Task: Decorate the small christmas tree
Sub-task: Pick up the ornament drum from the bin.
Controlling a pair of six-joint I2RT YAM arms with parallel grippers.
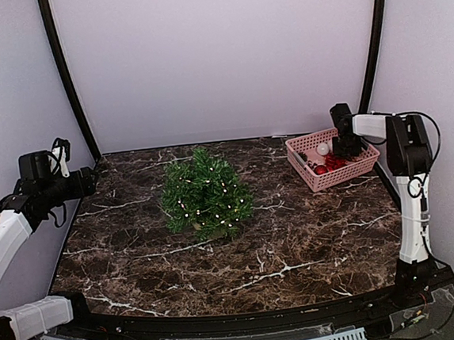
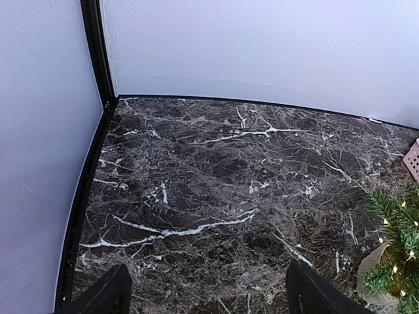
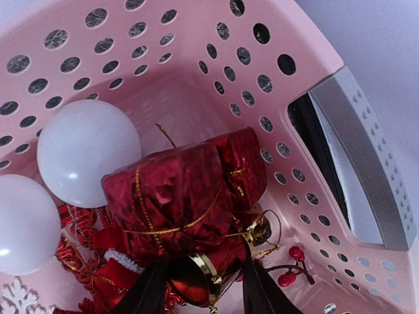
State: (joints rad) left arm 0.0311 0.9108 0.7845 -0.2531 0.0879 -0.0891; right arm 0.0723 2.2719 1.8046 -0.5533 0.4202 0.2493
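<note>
The small christmas tree (image 1: pixel 205 192), dark green with tiny white lights, stands mid-table; its edge shows in the left wrist view (image 2: pixel 398 245). My right gripper (image 1: pixel 344 142) is down inside the pink basket (image 1: pixel 313 177). In the right wrist view its jaws (image 3: pixel 204 278) are narrowed around a red bell with a gold rim (image 3: pixel 190 282), just under a red foil gift box (image 3: pixel 177 196). My left gripper (image 1: pixel 93 180) hovers at the table's left edge, open and empty (image 2: pixel 209 294), well left of the tree.
The basket wall (image 3: pixel 216 72) also holds two white balls (image 3: pixel 88 150), red berries (image 3: pixel 288 269), and other red ornaments. A basket corner (image 2: pixel 414 160) shows at the right of the left wrist view. Walls enclose the table at the back and sides.
</note>
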